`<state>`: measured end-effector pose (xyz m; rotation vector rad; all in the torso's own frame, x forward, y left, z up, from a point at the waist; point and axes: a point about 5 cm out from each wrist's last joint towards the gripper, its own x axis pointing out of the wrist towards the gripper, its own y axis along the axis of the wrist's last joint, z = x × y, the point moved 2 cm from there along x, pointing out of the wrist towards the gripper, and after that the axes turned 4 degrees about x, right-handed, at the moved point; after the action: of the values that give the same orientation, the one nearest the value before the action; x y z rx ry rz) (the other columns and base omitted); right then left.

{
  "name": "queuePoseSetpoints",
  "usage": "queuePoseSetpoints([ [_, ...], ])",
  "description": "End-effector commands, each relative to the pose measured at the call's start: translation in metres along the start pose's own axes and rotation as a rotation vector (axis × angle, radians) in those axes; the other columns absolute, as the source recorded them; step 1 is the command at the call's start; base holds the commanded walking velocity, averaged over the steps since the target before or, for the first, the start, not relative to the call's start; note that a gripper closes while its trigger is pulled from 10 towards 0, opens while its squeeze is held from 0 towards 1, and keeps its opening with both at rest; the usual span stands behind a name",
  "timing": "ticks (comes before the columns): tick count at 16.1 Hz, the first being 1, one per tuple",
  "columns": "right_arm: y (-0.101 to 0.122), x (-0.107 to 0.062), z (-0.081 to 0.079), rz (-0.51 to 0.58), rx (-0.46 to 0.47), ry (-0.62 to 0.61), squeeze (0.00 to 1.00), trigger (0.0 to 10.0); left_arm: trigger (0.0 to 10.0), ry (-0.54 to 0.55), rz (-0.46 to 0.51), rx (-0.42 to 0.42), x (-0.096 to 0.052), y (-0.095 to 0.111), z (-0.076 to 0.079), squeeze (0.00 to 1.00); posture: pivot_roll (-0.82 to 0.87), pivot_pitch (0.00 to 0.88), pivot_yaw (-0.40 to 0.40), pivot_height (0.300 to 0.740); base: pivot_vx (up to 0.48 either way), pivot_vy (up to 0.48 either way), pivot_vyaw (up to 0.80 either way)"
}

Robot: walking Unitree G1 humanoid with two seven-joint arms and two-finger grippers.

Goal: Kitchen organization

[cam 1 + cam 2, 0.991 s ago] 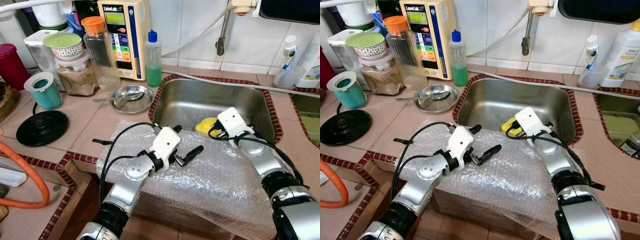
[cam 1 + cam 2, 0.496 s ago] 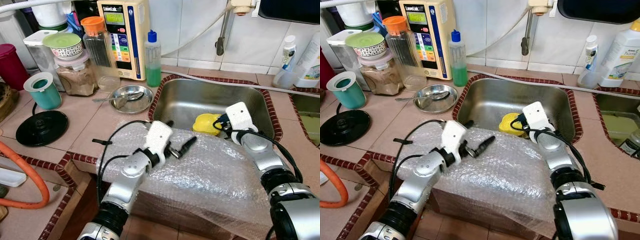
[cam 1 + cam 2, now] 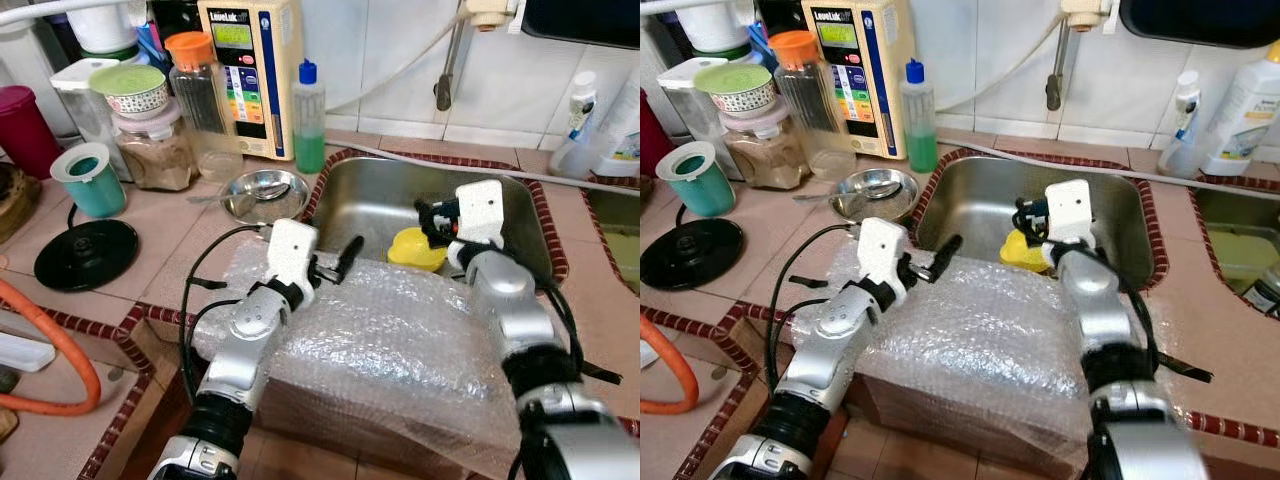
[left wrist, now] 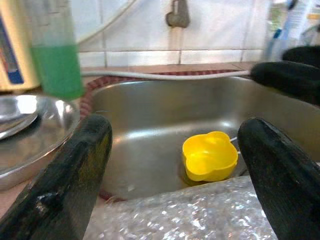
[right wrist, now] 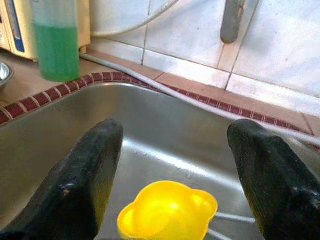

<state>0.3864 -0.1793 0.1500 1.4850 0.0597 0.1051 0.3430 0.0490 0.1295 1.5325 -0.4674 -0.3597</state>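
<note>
A yellow flower-shaped cup [image 3: 415, 248] stands upright on the bottom of the steel sink [image 3: 375, 200], near its front wall. My right gripper [image 3: 432, 216] hovers open just above and behind the cup, with nothing in it; in the right wrist view the cup [image 5: 167, 215] sits low between the two black fingers [image 5: 95, 170]. My left gripper [image 3: 337, 262] is open over the far edge of a bubble-wrapped box [image 3: 400, 340] and points into the sink. The cup [image 4: 210, 156] lies ahead of it in the left wrist view.
A steel plate with a spoon [image 3: 262, 193] and a green soap bottle [image 3: 308, 120] stand left of the sink. Jars, a teal cup [image 3: 90, 180] and a black lid [image 3: 85, 255] crowd the left counter. A tap [image 3: 448, 70] hangs over the sink. An orange hose [image 3: 60, 350] curves below.
My right gripper has lifted off the yellow cup and drawn back above it; the cup stays in the sink. My left gripper has slid across the bubble wrap toward the sink's rim.
</note>
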Motion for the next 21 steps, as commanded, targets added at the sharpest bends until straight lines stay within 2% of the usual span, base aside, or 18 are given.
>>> queuePoseSetpoints([
  [1,0.008,-0.001,0.004,0.021,0.017,-0.024,0.0,10.0,10.0,0.024,0.019,-0.005,0.001,0.009,-0.004,0.0,-0.06,0.0,0.066,0.74,0.0,0.0,-0.43],
  [2,0.013,-0.005,0.006,0.034,0.017,-0.035,0.0,10.0,10.0,0.124,0.004,0.026,-0.002,0.011,-0.013,0.0,-0.06,0.0,0.072,0.74,0.0,0.0,-0.77],
  [4,0.016,-0.01,0.009,0.04,0.018,-0.043,0.0,10.0,10.0,0.084,0.05,-0.031,-0.006,0.018,-0.017,0.0,-0.07,0.0,0.081,0.74,0.0,0.0,-0.76],
  [6,0.017,-0.018,0.011,0.036,0.019,-0.056,0.0,10.0,10.0,0.196,0.036,-0.002,-0.018,0.014,-0.034,0.0,-0.07,0.0,0.089,0.74,0.0,0.0,-0.76],
  [8,0.016,-0.023,0.011,0.027,0.018,-0.06,0.0,10.0,10.0,0.235,0.032,0.022,-0.027,0.011,-0.041,0.0,-0.06,0.0,0.089,0.74,0.0,0.0,-0.76],
  [10,0.016,-0.027,0.01,0.013,0.028,-0.063,0.0,10.0,10.0,0.252,0.007,0.027,-0.036,0.007,-0.043,0.0,-0.06,0.0,0.093,0.74,0.0,0.0,-0.77],
  [21,0.016,-0.027,0.01,0.013,0.028,-0.063,0.0,10.0,10.0,0.252,0.007,0.027,-0.036,0.007,-0.043,0.0,-0.06,0.0,0.093,0.74,0.0,0.0,-0.77],
])
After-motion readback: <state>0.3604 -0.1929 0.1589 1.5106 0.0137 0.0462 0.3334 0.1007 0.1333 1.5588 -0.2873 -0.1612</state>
